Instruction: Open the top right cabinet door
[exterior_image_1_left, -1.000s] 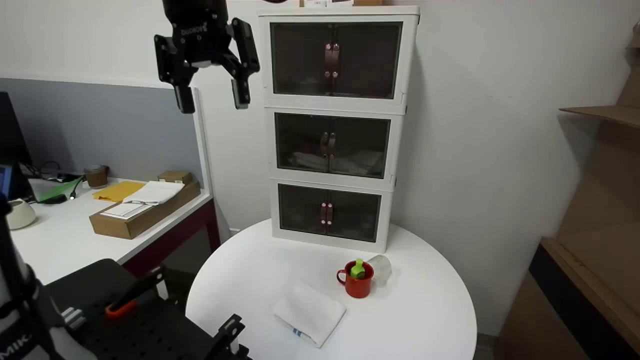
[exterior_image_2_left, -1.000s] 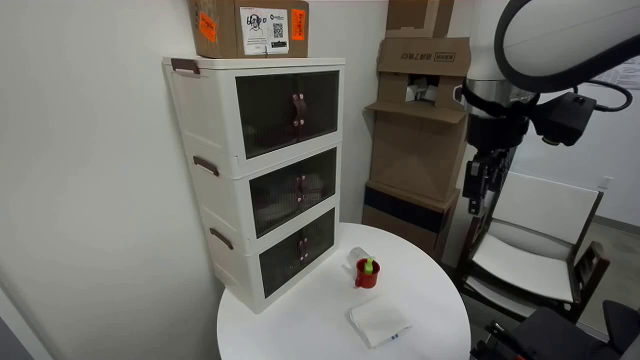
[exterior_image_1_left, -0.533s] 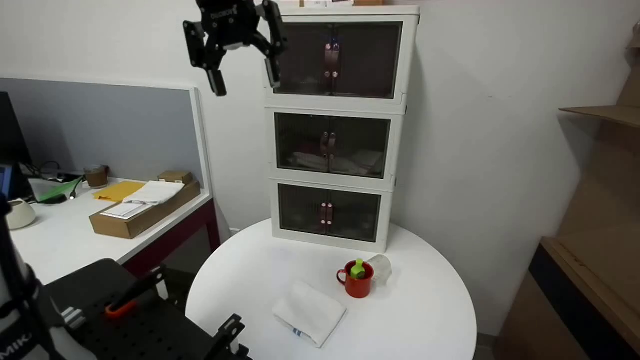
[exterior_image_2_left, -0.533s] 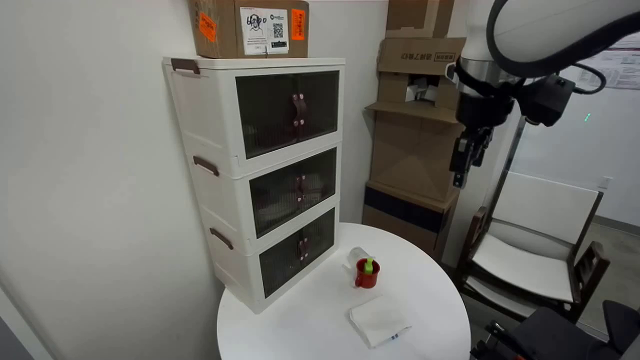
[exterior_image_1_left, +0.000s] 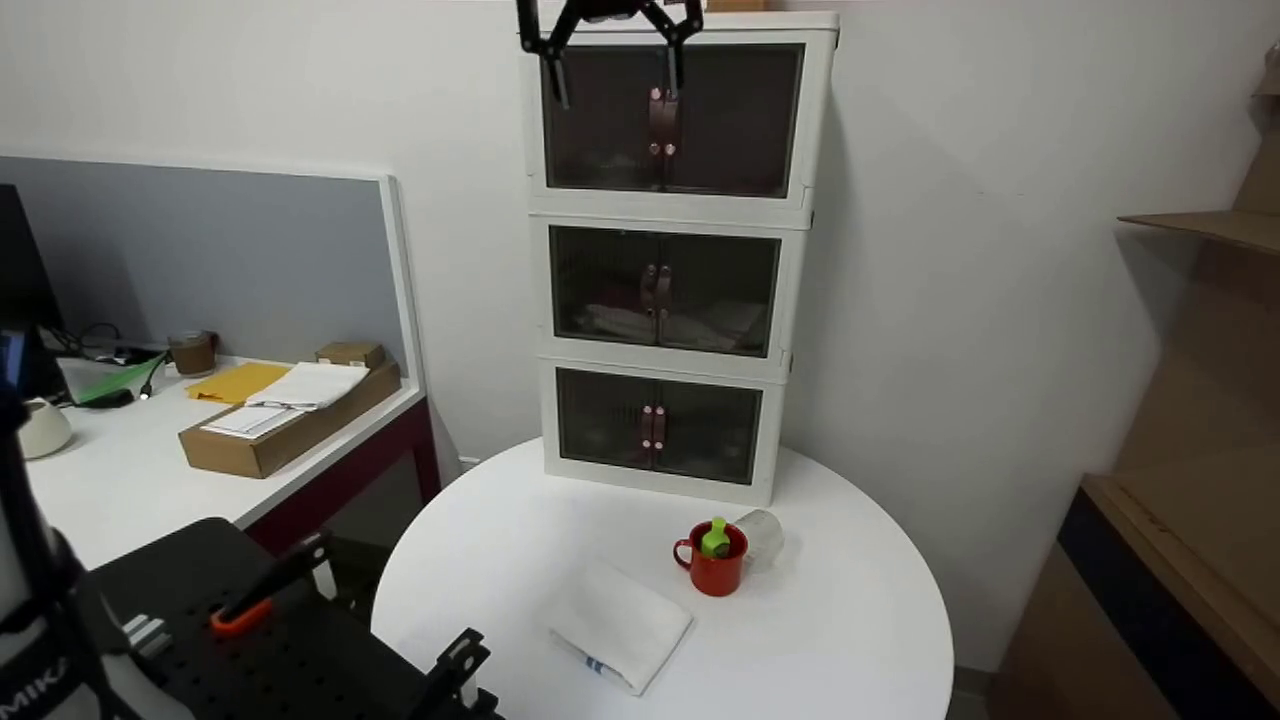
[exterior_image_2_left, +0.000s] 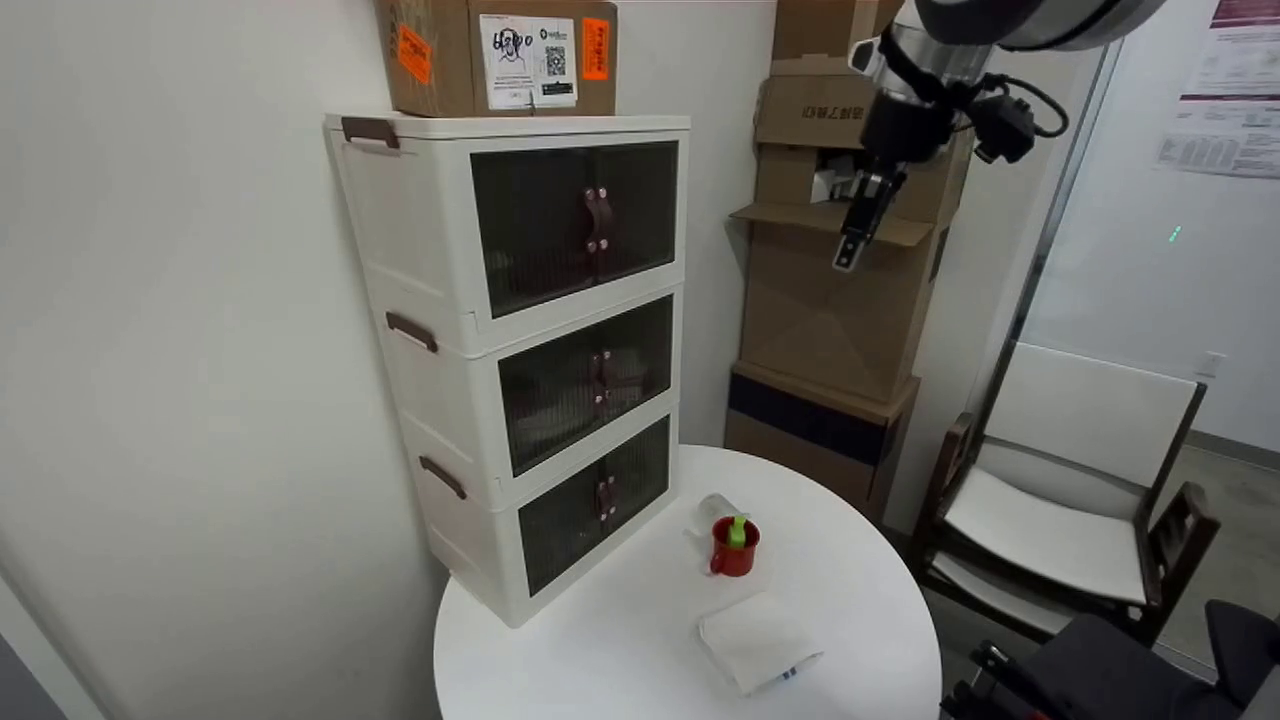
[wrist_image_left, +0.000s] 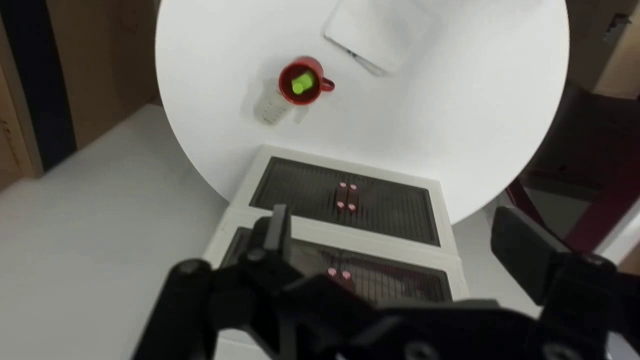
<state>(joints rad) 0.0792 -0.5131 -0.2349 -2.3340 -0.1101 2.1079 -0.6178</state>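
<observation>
A white cabinet (exterior_image_1_left: 660, 208) of three stacked units stands on the table, with all its dark doors shut. The top right door (exterior_image_1_left: 740, 120) and its dark red strap handle (exterior_image_1_left: 671, 122) also show in an exterior view (exterior_image_2_left: 642, 215). My gripper (exterior_image_1_left: 618, 92) is open and empty. In that view its fingers overlap the top left door, with one tip by the handles. In an exterior view my gripper (exterior_image_2_left: 846, 255) hangs tilted, well out in front of the cabinet. In the wrist view my gripper (wrist_image_left: 398, 235) spans the lower units upside down; the top unit is mostly hidden there.
The round white table (exterior_image_1_left: 480, 570) bears a red mug (exterior_image_1_left: 716, 576) with a green item inside, a clear cup (exterior_image_1_left: 763, 540) and a folded cloth (exterior_image_1_left: 622, 625). A cardboard box (exterior_image_2_left: 440, 60) sits on the cabinet. Tall cardboard boxes (exterior_image_2_left: 815, 310) and a chair (exterior_image_2_left: 1085, 430) stand beyond.
My gripper has risen and moved across toward the cabinet's top unit, tilting its fingers more toward it. It stays open. The doors and table items have not moved.
</observation>
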